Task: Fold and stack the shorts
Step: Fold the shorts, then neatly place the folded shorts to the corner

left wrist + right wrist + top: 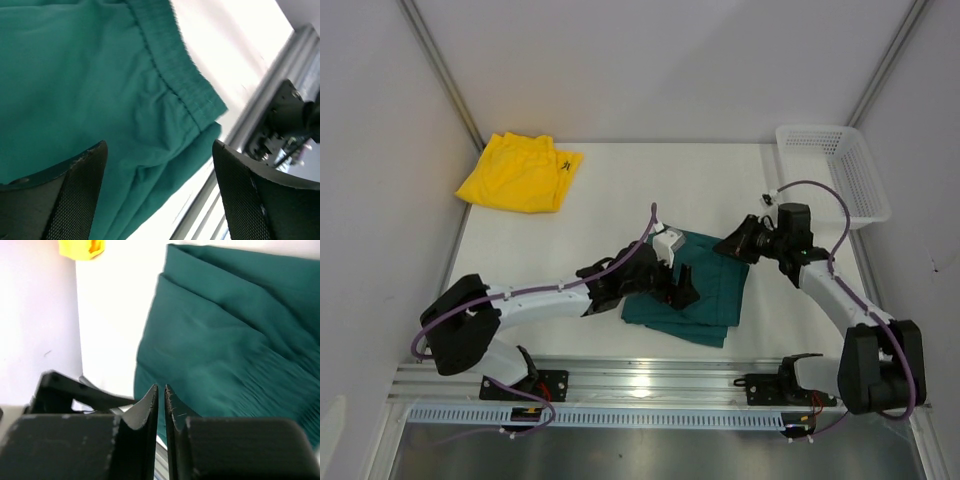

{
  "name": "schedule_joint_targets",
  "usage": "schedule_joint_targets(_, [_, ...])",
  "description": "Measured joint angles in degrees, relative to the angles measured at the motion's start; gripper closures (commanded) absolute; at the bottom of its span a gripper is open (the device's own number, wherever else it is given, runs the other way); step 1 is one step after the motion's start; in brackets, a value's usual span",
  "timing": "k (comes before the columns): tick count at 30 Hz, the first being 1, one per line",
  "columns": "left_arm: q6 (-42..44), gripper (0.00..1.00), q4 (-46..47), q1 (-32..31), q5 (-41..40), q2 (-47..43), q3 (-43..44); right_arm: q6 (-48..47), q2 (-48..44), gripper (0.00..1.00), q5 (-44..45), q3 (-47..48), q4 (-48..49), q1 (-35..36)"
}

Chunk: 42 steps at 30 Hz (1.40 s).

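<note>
The dark teal green shorts lie folded near the table's front middle; they fill the left wrist view and the right wrist view. The yellow shorts with a small dark logo lie folded at the far left, and a corner shows in the right wrist view. My left gripper is open over the teal shorts, nothing between its fingers. My right gripper is shut and empty, hovering at the teal shorts' far right corner.
A white mesh basket stands at the far right. White walls enclose the table on the left, back and right. An aluminium rail with the arm bases runs along the near edge.
</note>
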Motion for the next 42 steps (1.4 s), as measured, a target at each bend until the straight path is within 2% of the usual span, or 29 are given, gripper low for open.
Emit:
schedule_joint_targets(7, [-1.49,0.26,11.45,-1.92,5.77,2.10,-3.93,7.30,13.07,0.94,-4.61,0.17,16.50,4.46])
schedule_joint_targets(15, [-3.30,0.33,21.16,-3.04,8.52,10.75,-7.78,12.87,28.35,0.96,-9.27,-4.35,36.44,2.47])
schedule_joint_targets(21, [-4.96,0.40,25.40,-3.30,8.81,13.55,-10.58,16.31,39.39,0.99,-12.04,-5.40,45.31,0.57])
schedule_joint_targets(27, [-6.62,0.42,30.62,-6.54,7.87,15.82,-12.26,18.84,42.45,0.99,-14.71,-4.96,52.85,0.59])
schedule_joint_targets(31, [-7.02,0.40,30.51,-8.15,7.34,15.17,-12.31,18.64,42.12,0.99,-14.47,-4.72,52.17,0.83])
schedule_joint_targets(35, [-6.80,0.29,22.71,-8.28,6.03,8.63,-11.80,15.23,38.93,0.96,-11.74,-3.78,45.20,1.36])
schedule_joint_targets(38, [-6.25,0.21,14.67,-8.44,4.00,0.83,-9.81,11.50,34.80,0.82,-9.01,-2.14,37.18,2.05])
schedule_joint_targets(39, [-6.05,0.19,12.00,-8.41,2.82,-1.62,-8.61,10.27,33.14,0.75,-8.20,-1.49,34.75,2.25])
schedule_joint_targets(42, [-5.79,0.18,5.44,-7.48,0.31,-7.74,-5.16,7.39,27.23,0.62,-5.68,-0.24,27.91,2.86])
